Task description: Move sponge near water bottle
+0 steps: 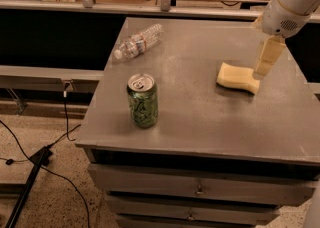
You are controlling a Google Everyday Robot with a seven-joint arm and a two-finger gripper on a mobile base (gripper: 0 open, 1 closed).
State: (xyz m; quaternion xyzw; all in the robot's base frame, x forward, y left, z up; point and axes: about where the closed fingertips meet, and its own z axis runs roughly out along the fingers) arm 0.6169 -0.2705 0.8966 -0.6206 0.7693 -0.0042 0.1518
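Note:
The pale yellow sponge (237, 77) lies flat on the grey table (200, 117) at the right side. My gripper (264, 62) hangs from the white arm at the upper right, its pale fingers pointing down right at the sponge's right end, still some way above it. The clear water bottle (138, 42) with a white cap lies on its side at the table's far left, well apart from the sponge.
A green soda can (142, 100) stands upright near the table's front left. Drawers (200, 189) sit below the tabletop. Black cables (45, 152) run over the floor at the left. A counter with shelving runs along the back.

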